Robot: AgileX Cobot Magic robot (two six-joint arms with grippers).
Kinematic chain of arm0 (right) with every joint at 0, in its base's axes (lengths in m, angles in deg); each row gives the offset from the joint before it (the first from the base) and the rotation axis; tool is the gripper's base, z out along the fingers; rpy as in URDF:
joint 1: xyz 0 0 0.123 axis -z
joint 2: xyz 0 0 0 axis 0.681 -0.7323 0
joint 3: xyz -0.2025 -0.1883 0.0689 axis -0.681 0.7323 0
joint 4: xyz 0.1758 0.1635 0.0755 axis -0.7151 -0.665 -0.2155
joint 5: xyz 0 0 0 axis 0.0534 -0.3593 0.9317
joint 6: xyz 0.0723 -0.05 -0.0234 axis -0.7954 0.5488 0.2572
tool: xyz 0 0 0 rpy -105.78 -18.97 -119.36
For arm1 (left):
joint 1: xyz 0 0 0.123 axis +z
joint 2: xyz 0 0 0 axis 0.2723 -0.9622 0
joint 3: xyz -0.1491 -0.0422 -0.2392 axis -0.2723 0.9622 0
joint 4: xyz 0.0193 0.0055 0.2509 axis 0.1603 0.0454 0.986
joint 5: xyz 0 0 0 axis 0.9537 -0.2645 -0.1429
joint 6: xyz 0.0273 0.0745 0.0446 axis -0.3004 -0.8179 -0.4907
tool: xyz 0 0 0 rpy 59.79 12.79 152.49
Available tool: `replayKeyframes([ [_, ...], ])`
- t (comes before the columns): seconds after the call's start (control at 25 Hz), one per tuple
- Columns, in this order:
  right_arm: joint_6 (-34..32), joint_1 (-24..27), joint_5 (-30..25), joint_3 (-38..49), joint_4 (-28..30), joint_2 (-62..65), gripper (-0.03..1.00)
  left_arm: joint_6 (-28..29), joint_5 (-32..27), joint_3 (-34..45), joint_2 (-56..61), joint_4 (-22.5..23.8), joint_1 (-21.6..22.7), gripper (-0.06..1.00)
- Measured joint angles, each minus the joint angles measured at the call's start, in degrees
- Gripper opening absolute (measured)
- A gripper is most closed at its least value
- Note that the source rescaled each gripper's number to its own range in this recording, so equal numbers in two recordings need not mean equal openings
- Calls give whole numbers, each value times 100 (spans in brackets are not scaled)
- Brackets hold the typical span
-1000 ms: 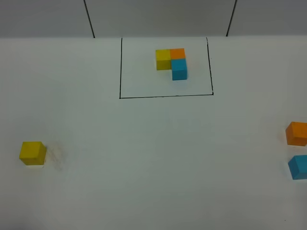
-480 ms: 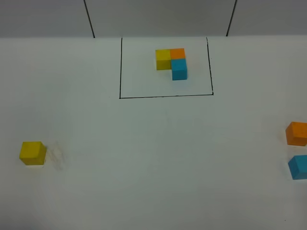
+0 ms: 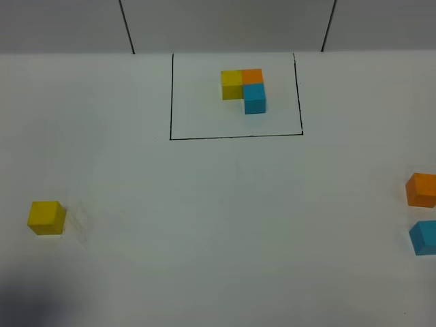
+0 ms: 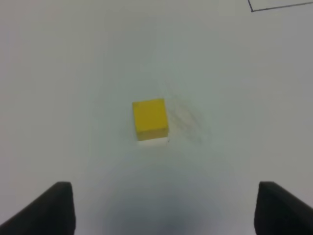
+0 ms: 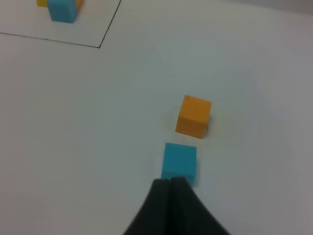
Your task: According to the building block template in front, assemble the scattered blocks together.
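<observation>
The template is a yellow, orange and blue L inside a black drawn rectangle at the far middle. The loose yellow cube sits at the left; in the left wrist view it lies ahead of my open, empty left gripper. The loose orange cube and light blue cube sit at the right edge. In the right wrist view my right gripper is shut and empty, its tips just short of the blue cube, with the orange cube beyond. Neither gripper shows in the high view.
The white table carries faint scuff marks beside the yellow cube. A dark shadow lies over the table's front left corner. Part of the template shows far off in the right wrist view.
A dark shadow has spread over the front left corner of the table. The cubes and the template have not moved.
</observation>
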Motion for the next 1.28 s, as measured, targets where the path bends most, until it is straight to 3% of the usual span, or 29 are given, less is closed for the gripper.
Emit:
replayKeyframes([
  [0.72, 0, 0, 0, 0, 0, 0, 0, -24, 1379, -5, -3353, -582, -6, 95],
  [1.28, 0, 0, 0, 0, 0, 0, 0, -24, 2167, -3, -4995, -389, -6, 95],
])
